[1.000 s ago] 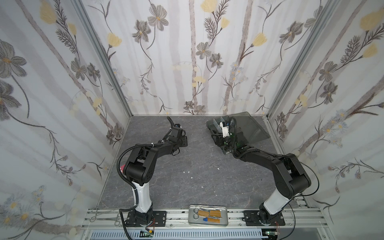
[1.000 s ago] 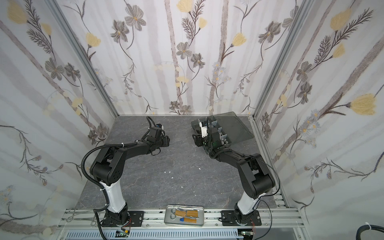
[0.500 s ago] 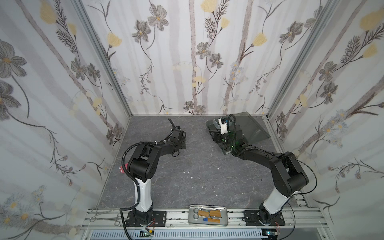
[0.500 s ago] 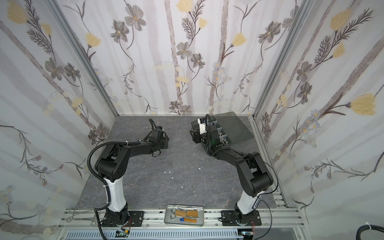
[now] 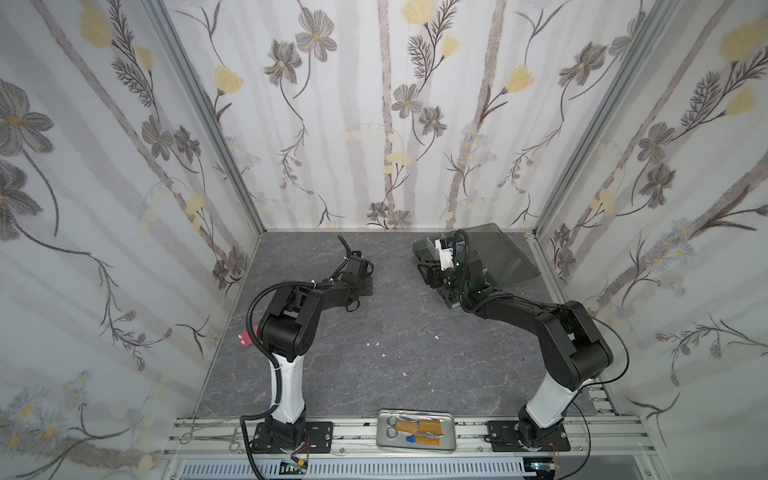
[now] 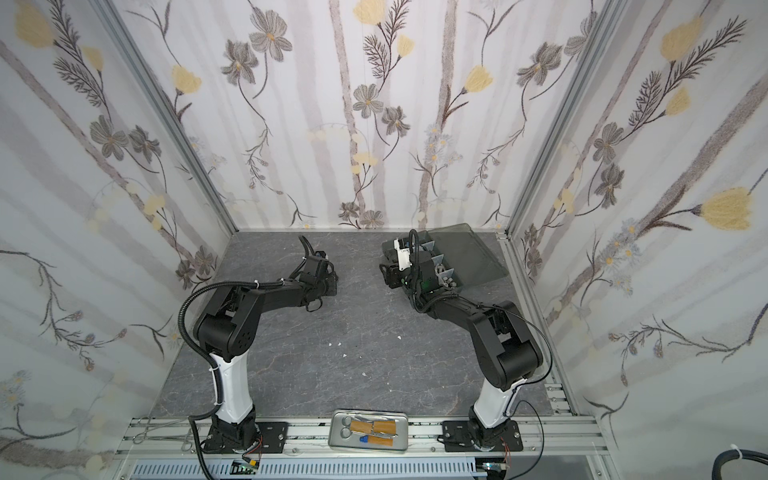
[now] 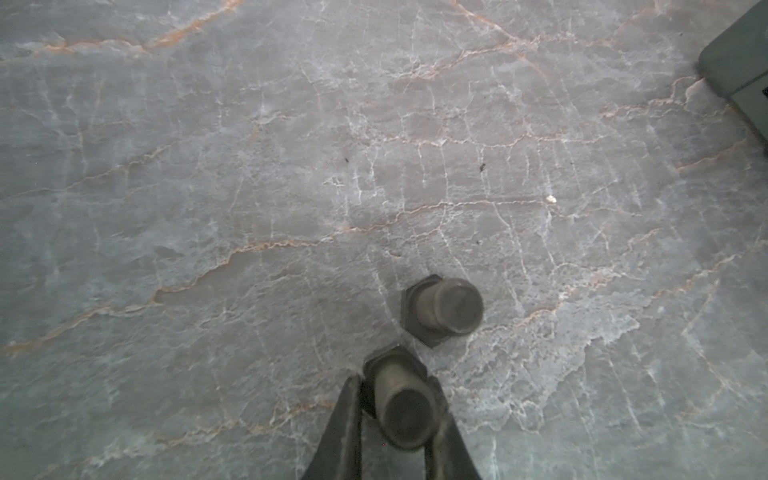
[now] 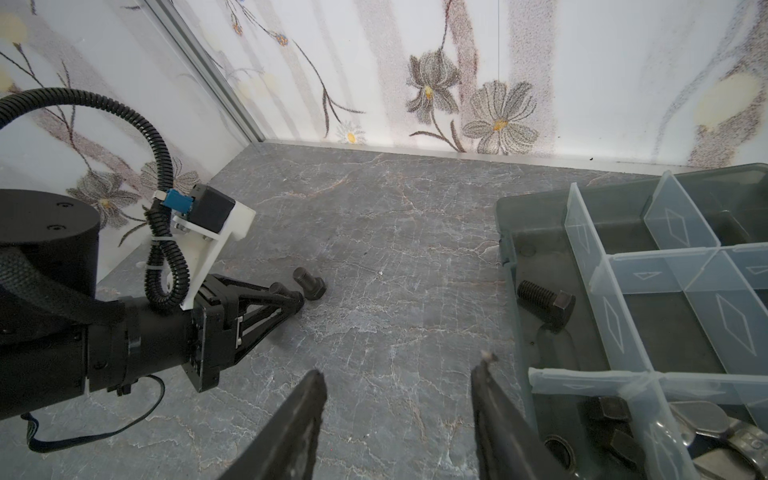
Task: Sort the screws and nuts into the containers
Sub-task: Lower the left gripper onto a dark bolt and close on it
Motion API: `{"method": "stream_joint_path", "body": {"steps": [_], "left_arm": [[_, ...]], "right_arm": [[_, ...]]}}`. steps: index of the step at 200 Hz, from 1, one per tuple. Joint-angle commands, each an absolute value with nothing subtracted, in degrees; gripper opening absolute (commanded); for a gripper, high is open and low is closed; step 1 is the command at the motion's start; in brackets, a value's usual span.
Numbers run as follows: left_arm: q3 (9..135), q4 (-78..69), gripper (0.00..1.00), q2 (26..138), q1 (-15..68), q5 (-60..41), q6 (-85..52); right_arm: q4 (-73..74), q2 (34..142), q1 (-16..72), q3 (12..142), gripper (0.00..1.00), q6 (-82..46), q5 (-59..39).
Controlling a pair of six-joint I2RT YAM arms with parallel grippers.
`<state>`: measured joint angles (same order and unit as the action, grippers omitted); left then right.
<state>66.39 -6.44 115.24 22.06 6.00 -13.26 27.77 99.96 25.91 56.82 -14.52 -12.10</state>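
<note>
Bolt (image 7: pixel 405 409) on the bench (image 7: pixel 249 166), nipped by the closed left claw (image 7: pixel 394 384): lift straight, clear of the second bolt (image 7: pixel 442 311) just beside, then carry to the organizer box (image 8: pixel 511 257); right claw (image 8: pixel 400 368) gaping, empty.

Back left on the surface (image 5: pixel 395 332), one bolt (image 7: pixel 403 407) between the fingers (image 7: pixel 345 424) of the left end effector (image 7: pixel 394 380), second bolt (image 7: pixel 442 311) just beside it. Back right, organizer box (image 8: pixel 536 208) with a third bolt (image 8: pixel 546 303) lying in a cell; tray (image 5: pixel 380 432) at the front edge, midway across.
</note>
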Motion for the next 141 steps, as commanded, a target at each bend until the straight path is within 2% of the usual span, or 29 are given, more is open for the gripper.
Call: {"method": "stream_joint_path", "body": {"steps": [1,141], "left_arm": [[66.97,-6.02,0.18,115.30,22.06,7.15,-12.66],[72.47,1.52,0.16,109.66,27.93,12.23,-9.74]], "right_arm": [[28.47,100.31,26.01,57.22,0.57,-14.77,-12.31],[30.71,96.64,26.01,53.47,0.58,-14.41,-9.60]]}}
